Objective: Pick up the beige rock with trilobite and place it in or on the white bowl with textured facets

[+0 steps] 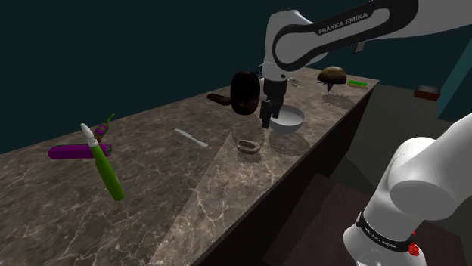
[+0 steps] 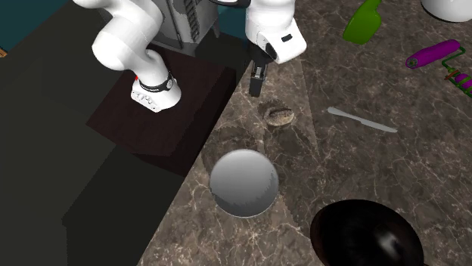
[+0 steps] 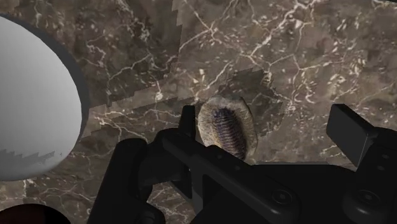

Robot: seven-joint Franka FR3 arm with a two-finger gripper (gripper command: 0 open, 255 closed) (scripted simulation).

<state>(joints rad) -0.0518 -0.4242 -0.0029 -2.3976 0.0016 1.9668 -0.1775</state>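
Bench: brown veined stone, spread beneath the tool.
Arm: white Franka, reaching over the bench and carrying the tool pointed downward.
Dark bowl: glossy black, farther from the tool than the white bowl and well apart from it.
White bowl: on the bench near the tool, out past one finger.
Tool: black fingers spread apart, gripping nothing, hanging above the rock.
Rock with trilobite: beige, ribbed fossil facing up. It lies on the bench under the tool, between the fingers and closer to one, outside the white bowl.
Pale knife: flat on the bench, well apart from the tool.
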